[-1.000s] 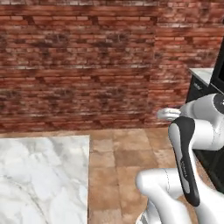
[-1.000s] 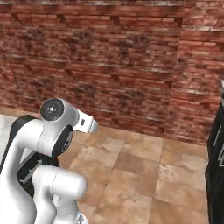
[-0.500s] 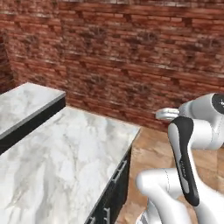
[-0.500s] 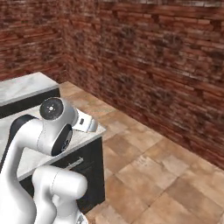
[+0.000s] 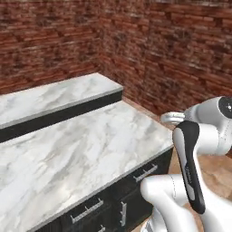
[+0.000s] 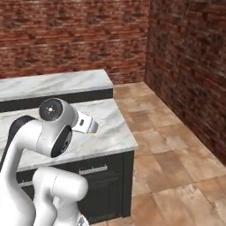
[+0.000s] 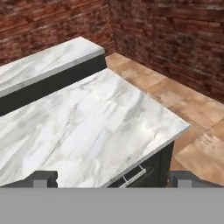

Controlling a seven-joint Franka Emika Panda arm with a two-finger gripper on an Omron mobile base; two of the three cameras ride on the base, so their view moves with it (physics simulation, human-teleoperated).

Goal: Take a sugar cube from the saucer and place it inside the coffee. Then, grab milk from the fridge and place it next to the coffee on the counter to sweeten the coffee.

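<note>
The gripper (image 7: 111, 177) is wide open and holds nothing. Its two dark tips stick up far apart, just in front of the near corner of the counter (image 5: 81, 154). The counter is white marble with grey veins. Under its near edge are dark cabinets (image 6: 106, 185) with silver handles (image 5: 146, 173). Behind the counter sits a higher marble ledge (image 7: 48, 61). Past that stands a red brick wall (image 5: 172, 50). To the side of the counter is a brown tiled floor (image 6: 167, 145). The cup, the saucer, the sugar cube, the milk and the fridge cannot be seen from here, so I cannot say where they are. My guess is that the robot is on its way and looking for the saucer. To do this well, the robot should look along the counter, keep the arm tucked in, and keep the gripper open. It should reach out only when the small white plate comes into sight.
</note>
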